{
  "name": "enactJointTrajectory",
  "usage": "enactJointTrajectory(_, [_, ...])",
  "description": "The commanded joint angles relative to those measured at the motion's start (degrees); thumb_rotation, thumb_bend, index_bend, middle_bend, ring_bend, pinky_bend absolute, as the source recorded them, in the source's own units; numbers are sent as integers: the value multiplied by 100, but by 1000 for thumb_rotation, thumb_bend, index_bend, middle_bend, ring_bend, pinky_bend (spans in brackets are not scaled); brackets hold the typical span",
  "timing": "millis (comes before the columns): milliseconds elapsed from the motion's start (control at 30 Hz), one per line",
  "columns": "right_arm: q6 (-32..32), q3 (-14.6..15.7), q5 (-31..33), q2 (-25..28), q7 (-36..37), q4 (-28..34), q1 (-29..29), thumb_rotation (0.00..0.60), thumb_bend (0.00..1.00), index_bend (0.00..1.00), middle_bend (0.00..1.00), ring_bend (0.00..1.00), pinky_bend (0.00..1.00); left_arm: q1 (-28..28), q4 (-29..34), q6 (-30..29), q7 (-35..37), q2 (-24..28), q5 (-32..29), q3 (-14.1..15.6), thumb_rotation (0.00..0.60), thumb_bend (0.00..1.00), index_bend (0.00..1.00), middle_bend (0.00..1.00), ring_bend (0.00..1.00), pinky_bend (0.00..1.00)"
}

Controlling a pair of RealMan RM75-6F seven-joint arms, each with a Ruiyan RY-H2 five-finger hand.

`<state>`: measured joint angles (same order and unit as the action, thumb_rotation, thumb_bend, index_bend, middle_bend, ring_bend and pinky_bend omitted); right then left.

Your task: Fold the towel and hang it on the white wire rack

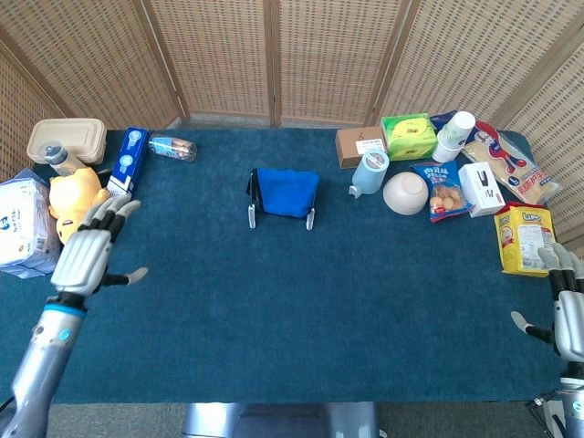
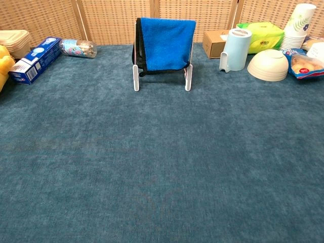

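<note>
A folded blue towel [image 1: 286, 191] [image 2: 166, 43] hangs draped over the white wire rack [image 1: 253, 216] [image 2: 135, 78] at the middle back of the table. My left hand [image 1: 87, 255] hovers over the table's left side, far from the rack, fingers spread and holding nothing. At the right front edge my right hand [image 1: 564, 306] shows partly, fingers apart, nothing in it. Neither hand appears in the chest view.
On the left lie a yellow plush toy [image 1: 78, 205], a blue box [image 1: 127, 166], a tissue pack [image 1: 23, 224] and a lidded container [image 1: 64, 139]. A jug [image 1: 370, 172], bowl [image 1: 405, 192], cups [image 1: 453, 135] and snack bags [image 1: 526, 239] crowd the right.
</note>
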<state>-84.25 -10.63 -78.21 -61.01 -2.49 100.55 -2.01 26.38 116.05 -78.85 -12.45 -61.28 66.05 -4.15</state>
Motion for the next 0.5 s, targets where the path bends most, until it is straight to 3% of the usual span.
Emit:
enactJointTrajectory(33, [98, 58, 12, -6, -192, 102, -69, 600, 158, 0, 15, 0, 0, -738, 51, -625, 356, 238, 772, 596, 600, 204, 131, 55, 0, 0])
enactJointTrajectory(267, [221, 185, 2, -154, -427, 199, -170, 600, 176, 0, 15, 0, 0, -1795, -428, -1655, 365, -22, 1808, 1196, 600, 210, 184, 84, 0, 0])
enactJointTrajectory(500, [194, 336, -165, -351, -690, 156, -217, 600, 183, 0, 15, 0, 0, -2584, -802, -2093, 269, -432, 2147, 1591, 600, 212, 214, 100, 0, 0])
